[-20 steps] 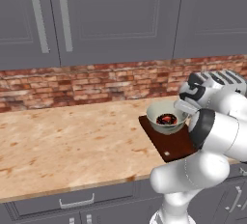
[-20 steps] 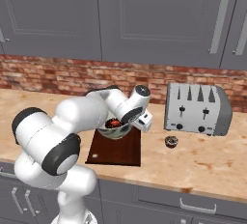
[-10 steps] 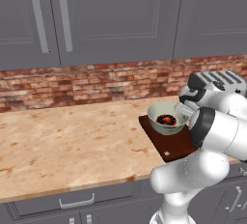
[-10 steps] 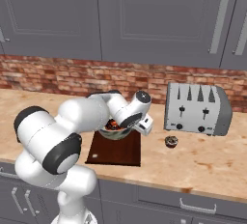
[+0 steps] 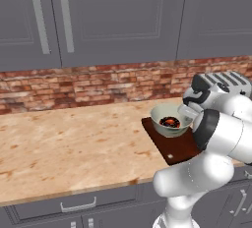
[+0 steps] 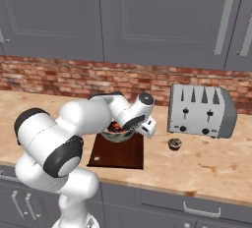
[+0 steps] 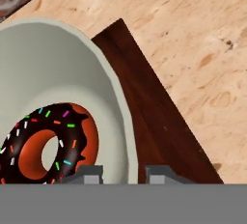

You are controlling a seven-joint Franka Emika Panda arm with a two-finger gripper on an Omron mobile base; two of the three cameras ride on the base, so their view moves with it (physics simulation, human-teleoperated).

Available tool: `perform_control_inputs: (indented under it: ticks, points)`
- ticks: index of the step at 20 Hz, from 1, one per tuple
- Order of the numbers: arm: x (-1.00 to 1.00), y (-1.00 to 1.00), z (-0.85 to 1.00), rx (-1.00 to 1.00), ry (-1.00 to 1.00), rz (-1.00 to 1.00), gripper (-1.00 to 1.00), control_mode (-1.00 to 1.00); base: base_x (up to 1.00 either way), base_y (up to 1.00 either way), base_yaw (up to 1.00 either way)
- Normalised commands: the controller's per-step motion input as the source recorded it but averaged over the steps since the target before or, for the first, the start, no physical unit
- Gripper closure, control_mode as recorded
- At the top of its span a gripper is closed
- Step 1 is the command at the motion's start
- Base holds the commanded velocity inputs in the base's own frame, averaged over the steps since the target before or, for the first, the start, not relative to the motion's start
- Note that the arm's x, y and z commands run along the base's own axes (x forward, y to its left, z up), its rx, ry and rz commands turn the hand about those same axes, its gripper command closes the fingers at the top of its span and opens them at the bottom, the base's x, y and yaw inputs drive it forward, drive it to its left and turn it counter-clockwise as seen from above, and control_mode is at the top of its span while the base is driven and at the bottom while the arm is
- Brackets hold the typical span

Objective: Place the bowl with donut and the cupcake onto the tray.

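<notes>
The bowl (image 5: 170, 120) sits on the tray (image 5: 173, 143) with the donut (image 7: 46, 143) lying inside it. The pincer (image 7: 124, 175) straddles the bowl's rim, one tip inside and one outside; whether it grips or has let go cannot be told. The bowl looks stiff, smooth and light, best held by its thin rim. The cupcake (image 6: 174, 144) waits on the worktop (image 6: 211, 160) beside the toaster (image 6: 199, 110), small and probably soft.
</notes>
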Motion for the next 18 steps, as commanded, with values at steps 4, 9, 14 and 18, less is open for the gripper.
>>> perform_control_inputs:
  ticks: [4, 9, 14, 18]
  points:
    - [0.0, -0.07, 0.04, 0.0, 0.0, 0.0, -1.0, -1.0, 0.0, 0.0, 0.0]
    - [0.0, -0.28, 0.43, 0.0, 0.0, 0.0, -1.0, -1.0, 0.0, 0.0, 0.0]
    - [-0.02, -0.54, 0.28, -0.03, 0.01, 0.0, -1.0, -1.0, 0.0, 0.0, 0.0]
    - [-0.29, -0.75, 0.11, -0.06, 0.02, 0.0, -1.0, -1.0, 0.0, 0.0, 0.0]
